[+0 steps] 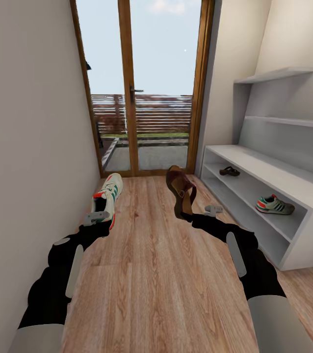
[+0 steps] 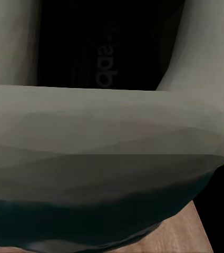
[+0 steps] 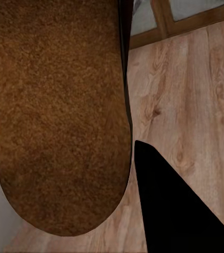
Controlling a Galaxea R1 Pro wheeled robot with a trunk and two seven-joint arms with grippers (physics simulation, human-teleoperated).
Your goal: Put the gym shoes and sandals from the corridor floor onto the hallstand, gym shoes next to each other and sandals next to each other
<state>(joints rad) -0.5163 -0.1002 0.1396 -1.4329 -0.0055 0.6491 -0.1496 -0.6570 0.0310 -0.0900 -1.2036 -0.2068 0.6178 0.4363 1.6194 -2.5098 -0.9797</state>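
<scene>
My left gripper (image 1: 99,211) is shut on a white gym shoe (image 1: 109,195) with green stripes, held just above the corridor floor (image 1: 151,264) by the left wall. The left wrist view looks into that gym shoe (image 2: 112,132), with its pale collar and dark insole. My right gripper (image 1: 186,208) is shut on a brown sandal (image 1: 180,189), held upright on its end over the floor. Its tan footbed (image 3: 59,116) looms close in the right wrist view beside one black finger (image 3: 180,205). The hallstand (image 1: 274,172) stands at right. A second sandal (image 1: 229,171) and a second gym shoe (image 1: 274,205) lie on the shelf just under its bench top.
A wood-framed glass door (image 1: 127,88) closes the corridor's far end. A plain wall (image 1: 29,147) runs close along my left arm. The hallstand's two staggered upper shelves (image 1: 279,73) are bare. Wood floor (image 3: 196,89) lies open between the arms.
</scene>
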